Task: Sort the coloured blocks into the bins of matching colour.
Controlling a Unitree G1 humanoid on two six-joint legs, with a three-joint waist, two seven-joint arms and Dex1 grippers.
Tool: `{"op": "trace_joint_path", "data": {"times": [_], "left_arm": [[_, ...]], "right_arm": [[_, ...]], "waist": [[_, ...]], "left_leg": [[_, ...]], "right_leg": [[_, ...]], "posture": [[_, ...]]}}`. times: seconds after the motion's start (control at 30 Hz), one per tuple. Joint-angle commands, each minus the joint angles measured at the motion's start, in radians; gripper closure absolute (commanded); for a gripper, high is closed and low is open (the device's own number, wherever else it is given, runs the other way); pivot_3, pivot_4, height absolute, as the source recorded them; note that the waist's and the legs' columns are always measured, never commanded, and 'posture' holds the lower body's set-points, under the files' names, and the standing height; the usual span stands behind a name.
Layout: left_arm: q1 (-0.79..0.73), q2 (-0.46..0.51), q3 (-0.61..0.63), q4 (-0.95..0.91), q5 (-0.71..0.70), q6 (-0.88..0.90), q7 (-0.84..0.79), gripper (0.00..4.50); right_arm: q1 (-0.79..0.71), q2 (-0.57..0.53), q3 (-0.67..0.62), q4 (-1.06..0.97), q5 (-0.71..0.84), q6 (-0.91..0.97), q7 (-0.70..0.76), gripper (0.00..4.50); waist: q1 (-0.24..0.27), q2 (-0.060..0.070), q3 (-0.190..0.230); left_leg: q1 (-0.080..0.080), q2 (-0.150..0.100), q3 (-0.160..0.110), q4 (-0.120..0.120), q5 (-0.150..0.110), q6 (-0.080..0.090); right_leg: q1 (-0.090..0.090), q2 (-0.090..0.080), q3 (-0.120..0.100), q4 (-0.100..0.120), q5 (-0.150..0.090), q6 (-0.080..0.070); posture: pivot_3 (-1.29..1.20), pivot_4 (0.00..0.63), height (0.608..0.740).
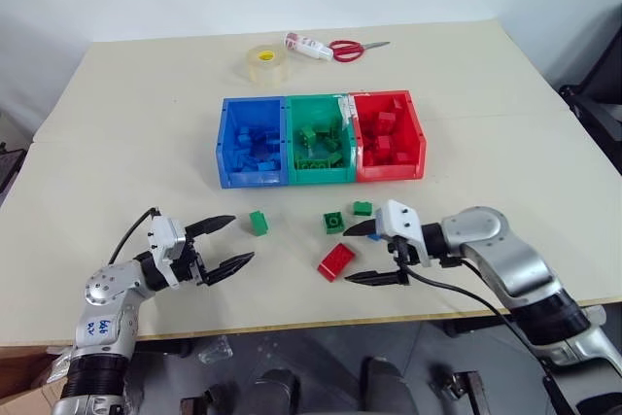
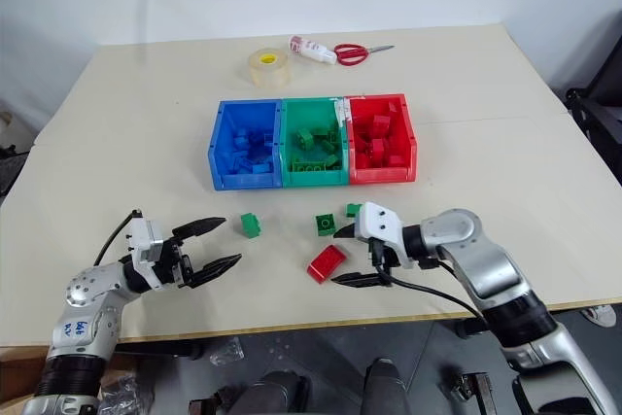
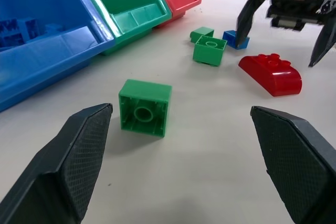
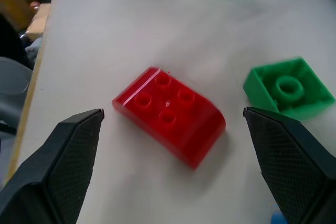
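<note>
Red, your flat studded plastic brick [image 4: 169,115] lies on the pale table [image 1: 117,143]. Your right end effector [image 1: 362,252] is spread apart around it; your left end effector [image 1: 225,243] is apart too, empty.

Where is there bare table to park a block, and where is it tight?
Free: the table left of the blue bin and right of the red bin. Crowded: between the grippers, around the red block and green blocks.

tape roll [image 1: 266,63], glue tube [image 1: 306,46], scissors [image 1: 356,48]
</note>
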Motion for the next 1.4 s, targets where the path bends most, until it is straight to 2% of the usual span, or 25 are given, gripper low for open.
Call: {"op": "trace_joint_path", "data": {"times": [0.03,0.13,0.43,0.57,0.77,0.93,1.13,1.27,1.4], "left_arm": [[0.028,-0.003,0.018,-0.052,-0.017,-0.003,0.02,0.0],[0.047,-0.003,0.022,-0.07,-0.022,-0.003,0.033,0.0],[0.067,0.0,0.021,-0.087,-0.026,-0.003,0.054,0.0],[0.044,0.0,0.012,-0.072,-0.023,0.001,0.052,0.0],[0.007,0.001,0.003,-0.039,-0.021,0.002,0.03,0.0],[-0.022,-0.004,-0.006,-0.009,-0.019,-0.001,0.003,0.0],[-0.062,-0.009,-0.011,0.03,-0.012,-0.01,-0.021,0.0],[-0.075,-0.009,-0.01,0.041,-0.015,-0.018,-0.038,0.0],[-0.073,-0.008,-0.009,0.032,-0.029,-0.022,-0.071,0.0]], "right_arm": [[-0.032,0.034,0.029,0.048,-0.022,-0.044,0.035,0.05],[-0.042,0.049,0.041,0.075,-0.031,-0.053,0.06,0.05],[-0.037,0.057,-0.002,0.058,-0.008,-0.027,0.044,3.04],[-0.025,0.052,-0.058,-0.006,0.038,0.019,0.014,3.04],[-0.038,0.035,-0.231,-0.075,0.116,0.126,-0.106,3.04],[-0.133,0.0,-0.338,0.09,0.071,0.066,-0.2,3.04],[-0.277,0.011,-0.336,0.36,-0.029,-0.089,-0.274,3.04],[-0.347,0.046,-0.337,0.492,-0.084,-0.167,-0.36,1.66],[-0.32,0.046,-0.341,0.453,-0.079,-0.179,-0.351,0.29]], "waist": [[0.0,0.0,0.0],[0.001,0.0,0.0],[0.001,0.0,0.0],[0.001,0.0,0.0],[0.002,0.0,0.0],[0.001,0.0,0.0],[-0.004,0.0,0.0],[-0.013,0.0,0.0],[-0.024,0.0,0.0]], "left_leg": [[0.0,0.0,0.0,0.0,0.0,0.0],[0.0,0.0,0.0,0.0,0.0,0.0],[0.0,0.0,-0.001,0.0,0.0,0.0],[0.0,0.0,-0.001,0.0,0.0,0.0],[0.0,0.0,-0.001,0.0,0.0,0.0],[0.0,0.0,0.0,0.0,0.0,0.0],[0.0,0.0,0.0,-0.001,0.0,0.0],[-0.001,0.0,0.0,-0.001,0.0,0.0],[-0.001,0.0,-0.001,-0.001,0.0,0.0]], "right_leg": [[0.0,0.0,0.0,0.0,0.0,0.0],[0.0,0.0,0.0,0.0,0.0,0.0],[0.0,0.0,0.0,0.0,0.0,0.0],[0.0,0.0,0.0,0.0,0.0,0.0],[0.0,0.0,0.0,0.0,0.0,0.0],[0.0,0.0,0.0,0.0,0.0,0.0],[-0.001,0.0,0.0,0.001,0.0,0.0],[-0.002,0.0,0.0,0.001,0.0,0.0],[-0.003,0.0,0.0,0.002,0.0,0.0]], "posture": [[0.0,0.15,0.74],[0.0,0.15,0.74],[0.0,0.15,0.74],[0.0,0.15,0.74],[0.0,0.15,0.74],[0.0,0.15,0.74],[0.0,0.15,0.74],[0.0,0.15,0.74],[0.0,0.15,0.74]]}}
